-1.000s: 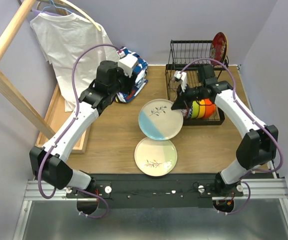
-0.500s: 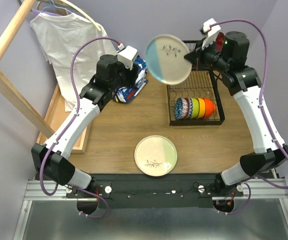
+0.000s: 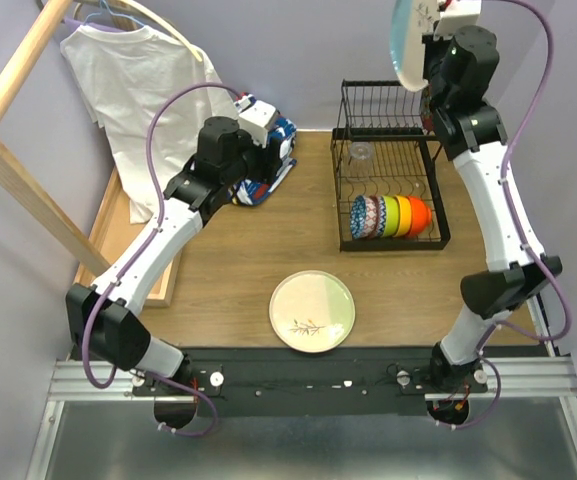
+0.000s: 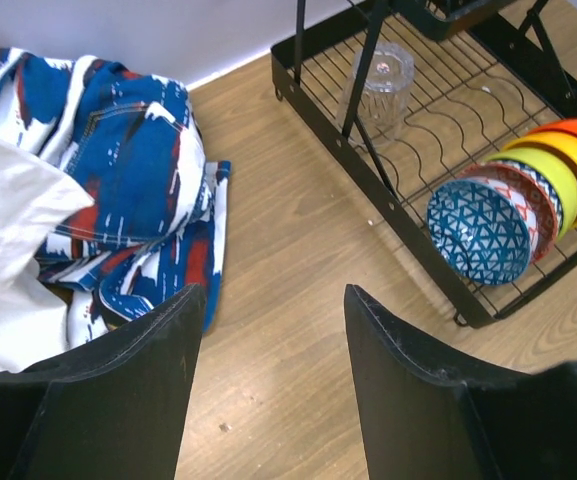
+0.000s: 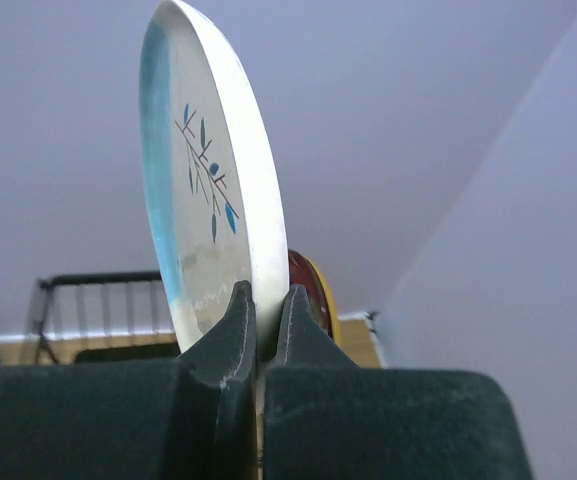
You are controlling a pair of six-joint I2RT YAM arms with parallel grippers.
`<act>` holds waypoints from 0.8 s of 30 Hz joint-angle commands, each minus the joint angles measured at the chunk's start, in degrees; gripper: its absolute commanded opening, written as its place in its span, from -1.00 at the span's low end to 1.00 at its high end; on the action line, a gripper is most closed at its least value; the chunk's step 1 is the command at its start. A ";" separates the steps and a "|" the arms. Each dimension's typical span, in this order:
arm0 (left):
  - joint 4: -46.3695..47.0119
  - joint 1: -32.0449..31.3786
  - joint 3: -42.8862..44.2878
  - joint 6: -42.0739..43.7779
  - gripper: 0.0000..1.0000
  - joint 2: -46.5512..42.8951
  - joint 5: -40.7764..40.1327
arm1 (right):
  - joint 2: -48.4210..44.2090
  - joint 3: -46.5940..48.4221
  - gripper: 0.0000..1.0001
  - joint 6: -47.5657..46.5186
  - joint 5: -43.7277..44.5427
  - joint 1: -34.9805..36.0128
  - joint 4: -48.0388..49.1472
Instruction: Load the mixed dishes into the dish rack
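My right gripper (image 5: 264,300) is shut on the rim of a pale blue and cream plate (image 5: 208,190), held upright high above the black dish rack (image 3: 343,190); the plate also shows at the top edge of the top view (image 3: 406,45). Behind it stands a red plate (image 5: 301,275) with a yellow rim (image 5: 323,295). In the rack's lower tier lie patterned bowls (image 4: 484,230), then green, yellow and orange bowls (image 3: 400,214), and a clear glass cup (image 4: 380,85). A cream plate (image 3: 312,311) lies on the table. My left gripper (image 4: 268,330) is open and empty above bare wood.
A blue, red and white patterned cloth (image 4: 128,190) lies on the table left of the rack. A white T-shirt (image 3: 138,90) hangs on a wooden frame (image 3: 18,150) at the left. A shallow wooden tray (image 3: 118,230) lies under the left arm.
My right gripper lifted the pale blue plate from the table up and to the right, from near the rack's front to high above its back right. The left arm barely moved.
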 commanded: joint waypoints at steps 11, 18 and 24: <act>1.50 0.22 -4.14 -1.14 0.34 -1.59 4.09 | 4.01 2.58 -0.99 -8.15 9.68 -2.18 1.44; 1.94 0.14 -5.11 -1.58 0.34 -1.68 4.62 | 4.62 1.00 -0.99 -8.86 12.22 -3.32 2.57; 2.47 0.22 -6.17 -1.84 0.34 -1.77 4.97 | 5.59 0.90 -0.99 -7.98 12.14 -3.85 0.22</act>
